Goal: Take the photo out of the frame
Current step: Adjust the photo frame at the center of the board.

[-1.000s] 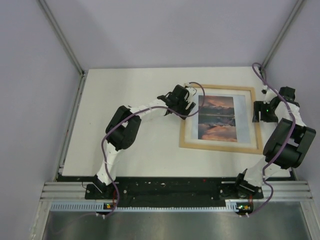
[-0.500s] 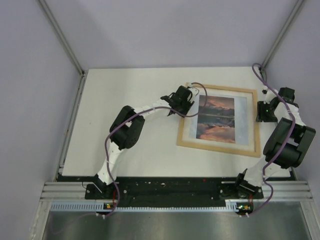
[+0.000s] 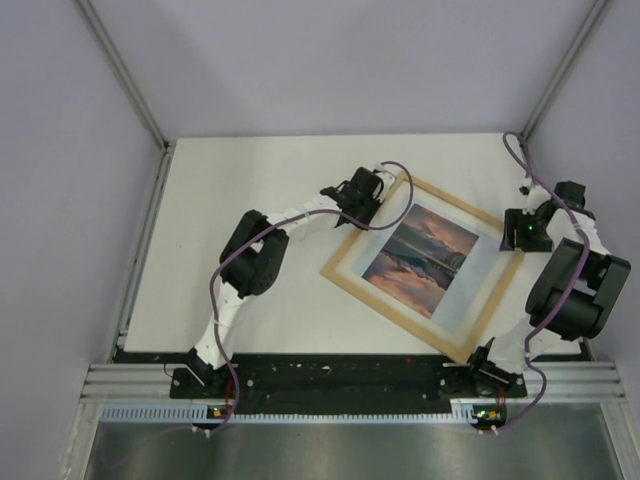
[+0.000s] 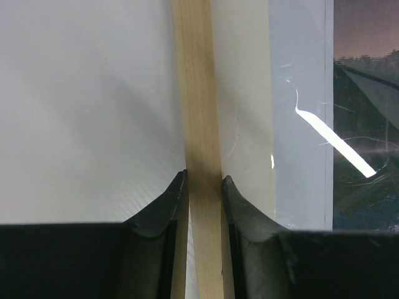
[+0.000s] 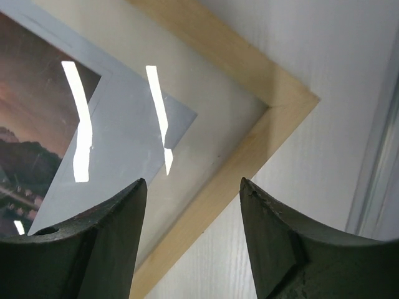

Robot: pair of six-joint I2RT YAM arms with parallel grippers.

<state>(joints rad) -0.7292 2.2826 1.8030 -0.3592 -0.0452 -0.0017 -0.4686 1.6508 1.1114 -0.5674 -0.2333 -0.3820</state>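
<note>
My left tool [image 4: 204, 182] is clamped on the pale wood rim of the frame [image 3: 392, 315], which lies askew on the white desk [image 3: 240, 180]. The photo [image 3: 420, 258], an orange-and-blue sunset over water, sits inside it. My right tool [image 5: 192, 182] hangs spread above a frame corner, holding nothing.

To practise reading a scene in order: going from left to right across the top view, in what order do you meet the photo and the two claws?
left claw → photo → right claw
</note>
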